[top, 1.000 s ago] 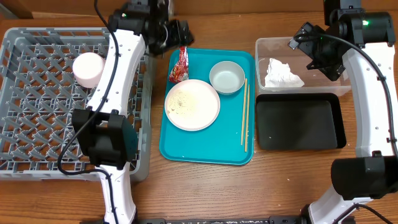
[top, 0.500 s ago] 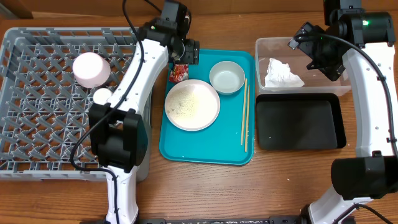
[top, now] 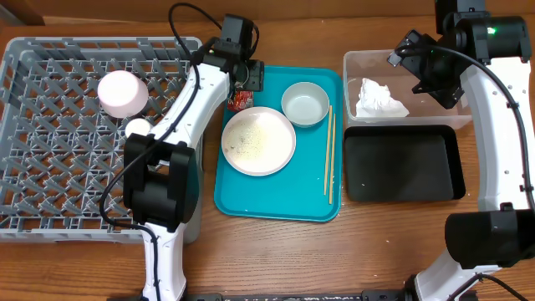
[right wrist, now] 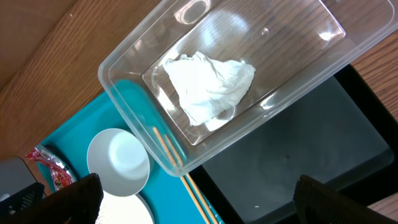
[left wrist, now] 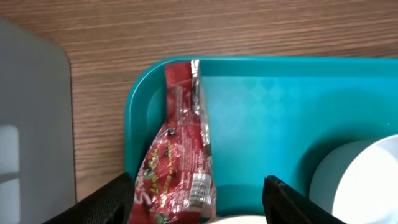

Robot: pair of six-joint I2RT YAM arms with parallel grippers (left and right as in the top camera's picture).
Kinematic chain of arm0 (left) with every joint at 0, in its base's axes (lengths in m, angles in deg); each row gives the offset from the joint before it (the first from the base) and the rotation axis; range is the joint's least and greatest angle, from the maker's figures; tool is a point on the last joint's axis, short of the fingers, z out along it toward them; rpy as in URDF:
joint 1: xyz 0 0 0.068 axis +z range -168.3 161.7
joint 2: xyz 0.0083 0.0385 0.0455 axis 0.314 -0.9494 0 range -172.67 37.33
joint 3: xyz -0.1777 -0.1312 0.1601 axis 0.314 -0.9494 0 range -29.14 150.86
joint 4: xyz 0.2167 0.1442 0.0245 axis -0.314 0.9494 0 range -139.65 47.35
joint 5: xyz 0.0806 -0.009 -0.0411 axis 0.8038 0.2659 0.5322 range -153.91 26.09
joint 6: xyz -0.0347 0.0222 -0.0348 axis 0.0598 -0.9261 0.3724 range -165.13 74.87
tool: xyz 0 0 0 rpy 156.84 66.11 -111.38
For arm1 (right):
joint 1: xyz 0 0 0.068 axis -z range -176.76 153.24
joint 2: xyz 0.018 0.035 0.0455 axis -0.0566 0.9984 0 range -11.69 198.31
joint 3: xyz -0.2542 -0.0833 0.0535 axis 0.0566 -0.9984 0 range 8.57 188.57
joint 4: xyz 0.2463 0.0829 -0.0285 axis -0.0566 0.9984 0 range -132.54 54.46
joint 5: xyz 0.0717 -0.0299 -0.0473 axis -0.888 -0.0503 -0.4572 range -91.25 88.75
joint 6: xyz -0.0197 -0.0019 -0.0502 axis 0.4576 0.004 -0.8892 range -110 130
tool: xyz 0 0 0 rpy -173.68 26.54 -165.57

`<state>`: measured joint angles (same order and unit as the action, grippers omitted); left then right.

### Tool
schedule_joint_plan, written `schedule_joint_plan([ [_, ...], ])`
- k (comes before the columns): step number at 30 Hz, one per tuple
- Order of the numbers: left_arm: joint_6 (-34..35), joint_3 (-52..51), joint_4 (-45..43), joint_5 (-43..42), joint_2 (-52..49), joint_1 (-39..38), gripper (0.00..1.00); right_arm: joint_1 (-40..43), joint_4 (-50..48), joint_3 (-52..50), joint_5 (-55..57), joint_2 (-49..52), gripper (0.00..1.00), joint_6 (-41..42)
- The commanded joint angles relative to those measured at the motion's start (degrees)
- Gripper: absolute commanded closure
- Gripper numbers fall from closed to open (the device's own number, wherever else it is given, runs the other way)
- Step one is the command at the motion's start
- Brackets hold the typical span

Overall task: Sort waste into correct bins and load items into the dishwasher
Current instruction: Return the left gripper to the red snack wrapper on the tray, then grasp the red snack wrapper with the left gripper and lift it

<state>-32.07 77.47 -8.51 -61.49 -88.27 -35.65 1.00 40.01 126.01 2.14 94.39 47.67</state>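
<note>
A crinkled red snack wrapper (left wrist: 177,162) lies in the back left corner of the teal tray (top: 276,196). My left gripper (left wrist: 198,182) hangs open over it, one finger on each side of the wrapper (top: 241,102). A white plate (top: 258,140) with pale rice grains and a white bowl (top: 305,104) sit on the tray. A crumpled tissue (right wrist: 208,87) lies in the clear tub (top: 355,63). My right gripper (right wrist: 196,193) stays open and empty above the tub. The black tray (top: 401,163) lies in front of the tub. A pinkish bowl (top: 122,92) and a small cup (top: 137,129) sit in the grey dish rack (top: 50,167).
Wooden chopsticks (top: 329,155) lie along the teal tray's right side. The dish rack fills the table's left third, and its right wall stands close to the teal tray. My left arm reaches across the rack's right edge.
My left gripper has come down over the wrapper, its jaws narrowing. The right arm has not moved.
</note>
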Motion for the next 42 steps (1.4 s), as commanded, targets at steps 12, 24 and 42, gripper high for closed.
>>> schedule_joint_plan([
  [12, -1.1, -1.8, -2.5, 1.2, -4.5, -1.1, 0.32, 0.1, -0.1, 1.0, 0.6, -0.3, 0.00, -0.2],
  [24, -1.1, -1.8, -3.7, 4.2, -7.3, -1.1, 0.33, 0.1, -0.1, 1.0, 0.6, -0.3, 0.00, -0.2],
  [42, -1.1, -1.9, -3.7, 3.5, -9.1, -1.1, 0.66, 0.1, -0.1, 1.0, 0.6, -0.3, 0.00, -0.2],
])
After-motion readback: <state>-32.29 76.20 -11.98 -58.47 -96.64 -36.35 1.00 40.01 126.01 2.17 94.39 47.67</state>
